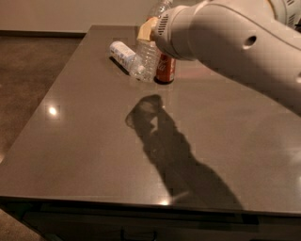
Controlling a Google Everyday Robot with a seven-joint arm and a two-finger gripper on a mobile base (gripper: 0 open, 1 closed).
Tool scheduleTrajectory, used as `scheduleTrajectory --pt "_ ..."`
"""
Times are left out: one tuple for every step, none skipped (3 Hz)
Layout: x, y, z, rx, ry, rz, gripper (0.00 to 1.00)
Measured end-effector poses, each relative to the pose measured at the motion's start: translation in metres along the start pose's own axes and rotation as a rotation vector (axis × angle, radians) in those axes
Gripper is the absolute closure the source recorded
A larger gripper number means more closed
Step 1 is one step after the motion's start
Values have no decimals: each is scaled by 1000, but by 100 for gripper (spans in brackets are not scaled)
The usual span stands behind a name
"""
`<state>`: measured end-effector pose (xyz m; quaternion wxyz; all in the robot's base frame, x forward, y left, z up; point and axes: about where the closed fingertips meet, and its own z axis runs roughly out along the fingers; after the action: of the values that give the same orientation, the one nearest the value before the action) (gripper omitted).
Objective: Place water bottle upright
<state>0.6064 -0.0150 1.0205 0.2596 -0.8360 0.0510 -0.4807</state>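
Note:
The water bottle (145,57) is a clear ribbed plastic bottle held in the air over the far part of the table, steeply tilted with its base low and to the left. Its neck (159,8) shows above the arm. My gripper (149,31) is at the top centre, shut on the bottle's upper body; one tan finger (146,29) shows, and the rest is hidden behind the white wrist. The bottle's label band and cap are hidden.
A shorter bottle with a white label (122,52) lies on its side on the grey table (94,141), just left of the held bottle. A red-brown can (166,69) stands behind it. My white arm (235,52) fills the upper right. The table's left edge drops to a brown floor.

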Motion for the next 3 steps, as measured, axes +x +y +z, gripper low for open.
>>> scheduleTrajectory --pt "-2 -11 3 87 5 -40 100" --pt "1 -15 -1 148 62 -168 100" --pt "3 -17 -4 175 119 -309 100"
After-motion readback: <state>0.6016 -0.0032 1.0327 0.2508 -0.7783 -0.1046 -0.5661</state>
